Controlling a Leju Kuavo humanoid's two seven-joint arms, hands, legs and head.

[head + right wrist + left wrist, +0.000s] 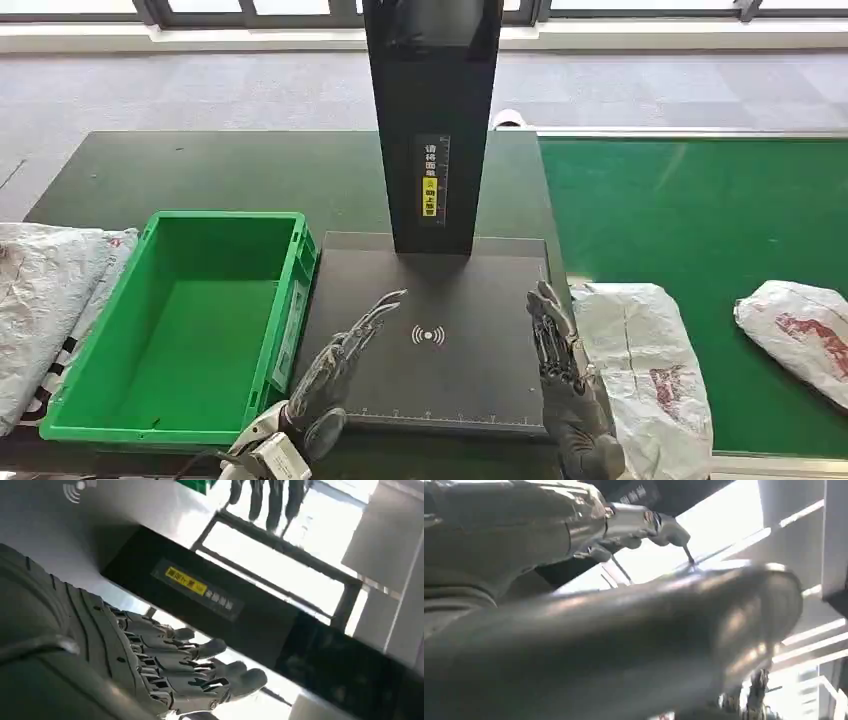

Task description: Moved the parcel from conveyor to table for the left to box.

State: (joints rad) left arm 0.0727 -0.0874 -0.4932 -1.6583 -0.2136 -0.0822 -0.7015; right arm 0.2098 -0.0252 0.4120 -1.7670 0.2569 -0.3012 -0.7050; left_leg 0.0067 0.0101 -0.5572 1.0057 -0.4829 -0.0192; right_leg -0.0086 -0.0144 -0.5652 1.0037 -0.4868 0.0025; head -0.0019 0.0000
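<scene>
Both hands — left hand (338, 362) and right hand (562, 385) — hover empty, fingers spread, over the dark scanner plate (450, 300); the crumpled white plastic parcel (640, 370) lies on the green conveyor belt (680, 220) just beside the right hand.

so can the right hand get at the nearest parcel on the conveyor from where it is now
Probably yes. The right hand hovers open over the scanner pad's right edge, and the nearest parcel lies just beside it on the green conveyor, with nothing between them.

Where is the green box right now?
In the head view, the green box sits on the table's left side, beside the dark scanner pad, near the left hand.
</scene>
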